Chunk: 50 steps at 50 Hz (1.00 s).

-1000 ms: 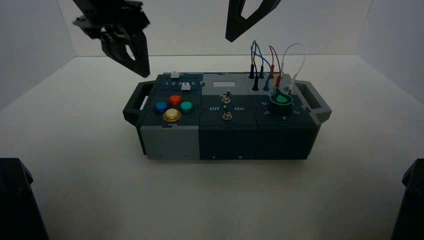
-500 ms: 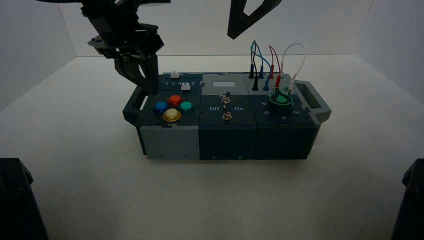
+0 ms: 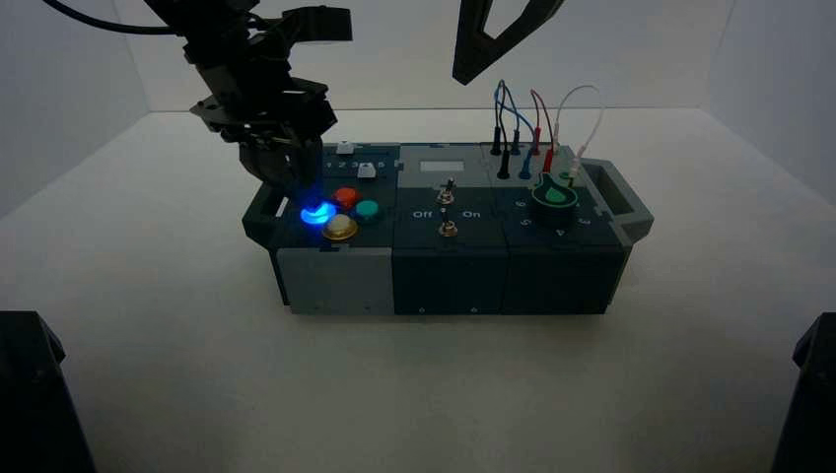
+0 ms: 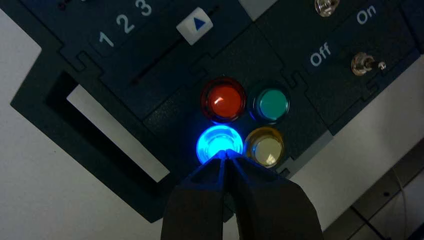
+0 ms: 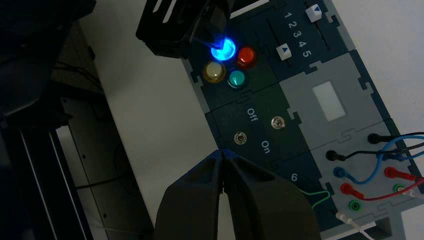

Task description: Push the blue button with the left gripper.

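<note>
The blue button (image 3: 317, 213) glows bright blue at the left end of the box, beside the red-orange, teal-green and yellow buttons. In the left wrist view the lit blue button (image 4: 218, 141) shows plainly. My left gripper (image 3: 289, 182) is shut and its joined tips press down on the blue button; the gripper (image 4: 226, 153) touches the dome's edge. The right wrist view shows the lit button (image 5: 222, 49) under the left claw (image 5: 202, 39). My right gripper (image 3: 461, 73) hangs shut, high above the back of the box, its tips (image 5: 222, 152) together.
The box (image 3: 552, 271) carries two sliders (image 4: 198, 24), two toggle switches (image 3: 447, 208) marked Off and On, a green knob (image 3: 555, 196) and plugged wires (image 3: 537, 123) at the right. Handles stick out at both ends.
My left gripper has come down and toward the front from above the box's back left onto the blue button, which now glows. The right arm has barely moved.
</note>
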Each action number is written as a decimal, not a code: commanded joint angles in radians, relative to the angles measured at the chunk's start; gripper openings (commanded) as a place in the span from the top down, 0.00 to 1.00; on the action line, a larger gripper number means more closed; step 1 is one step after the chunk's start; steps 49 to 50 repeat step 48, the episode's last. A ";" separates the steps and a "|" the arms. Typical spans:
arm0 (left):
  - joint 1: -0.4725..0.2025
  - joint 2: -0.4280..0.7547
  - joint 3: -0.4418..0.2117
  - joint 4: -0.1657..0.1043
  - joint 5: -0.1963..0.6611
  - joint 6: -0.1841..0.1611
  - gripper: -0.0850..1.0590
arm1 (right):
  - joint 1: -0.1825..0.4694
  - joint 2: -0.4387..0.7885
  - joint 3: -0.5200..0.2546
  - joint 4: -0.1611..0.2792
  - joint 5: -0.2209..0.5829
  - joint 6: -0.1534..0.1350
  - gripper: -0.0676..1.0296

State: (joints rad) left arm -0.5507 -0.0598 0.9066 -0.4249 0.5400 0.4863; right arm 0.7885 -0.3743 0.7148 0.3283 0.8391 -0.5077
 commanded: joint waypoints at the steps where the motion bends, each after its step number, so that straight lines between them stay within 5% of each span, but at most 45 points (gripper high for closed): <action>1: -0.003 0.009 -0.015 0.000 -0.008 -0.003 0.96 | 0.005 -0.017 -0.006 0.002 -0.003 -0.005 0.96; 25: -0.005 -0.101 -0.120 0.017 0.181 -0.003 0.95 | 0.005 -0.052 -0.008 -0.005 0.038 -0.003 0.96; 50: -0.005 -0.097 -0.123 0.021 0.213 0.000 0.95 | 0.003 -0.075 -0.005 -0.006 0.060 -0.002 0.96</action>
